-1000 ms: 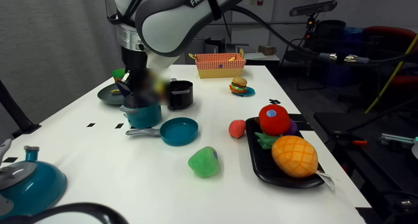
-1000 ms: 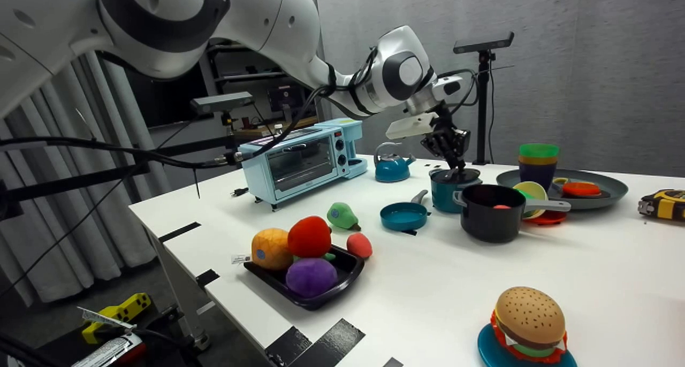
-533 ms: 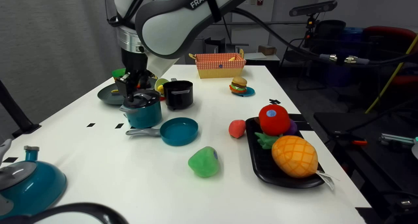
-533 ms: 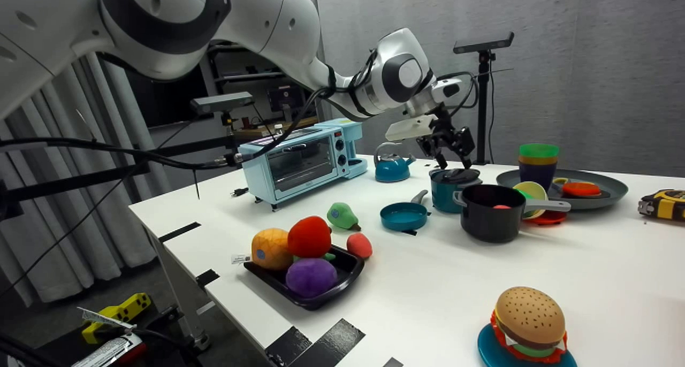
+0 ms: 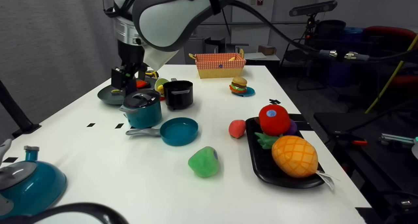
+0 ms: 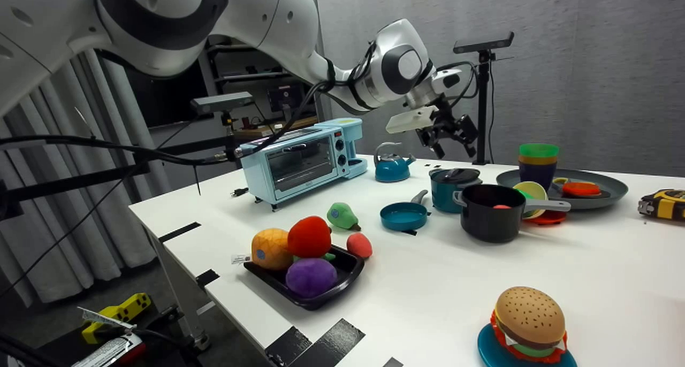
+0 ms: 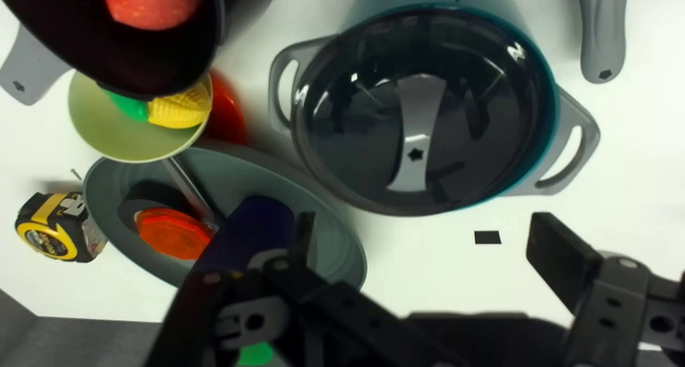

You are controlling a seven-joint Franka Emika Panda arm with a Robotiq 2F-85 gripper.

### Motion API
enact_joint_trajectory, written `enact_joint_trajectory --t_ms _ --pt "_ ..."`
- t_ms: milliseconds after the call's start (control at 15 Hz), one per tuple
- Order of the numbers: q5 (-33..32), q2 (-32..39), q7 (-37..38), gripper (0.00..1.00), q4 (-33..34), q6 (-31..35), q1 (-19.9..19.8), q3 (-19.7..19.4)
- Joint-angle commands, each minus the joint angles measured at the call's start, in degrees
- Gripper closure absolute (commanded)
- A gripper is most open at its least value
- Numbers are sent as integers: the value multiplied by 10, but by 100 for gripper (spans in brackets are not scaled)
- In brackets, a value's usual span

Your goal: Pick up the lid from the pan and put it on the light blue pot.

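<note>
The dark lid (image 7: 364, 142) with its grey knob (image 7: 420, 115) lies on top of the light blue pot (image 5: 143, 117). In the wrist view a strip of teal rim shows along its right side; whether it sits fully flat I cannot tell. My gripper (image 6: 455, 150) hangs above the lid in both exterior views, apart from it. In the wrist view the gripper (image 7: 425, 222) has its fingers (image 7: 562, 265) spread wide with nothing between them. Beside the pot, the pan (image 5: 179, 131) stands uncovered, its blue inside bare; only its handle (image 7: 603, 30) shows in the wrist view.
A black pot (image 6: 489, 220) stands close beside the light blue pot. Behind are a large grey dish (image 6: 602, 190) and stacked cups (image 6: 538, 166). A kettle (image 6: 392, 170), a green toy (image 5: 204, 162) and a black tray (image 5: 261, 170) of plush fruit are also on the table.
The fingers have spread apart and let go of the lid's knob. My gripper has risen off the lid, which stays on the light blue pot.
</note>
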Motion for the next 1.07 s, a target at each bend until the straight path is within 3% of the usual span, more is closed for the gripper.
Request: enact_joint_trajectory --t_ms 0,533,1000 --pt "-3 -31 -7 0 -13 25 8 -5" --pt "-15 -122 -38 0 -118 97 29 4" --pt "-43 -245 -34 0 -301 178 50 -8"
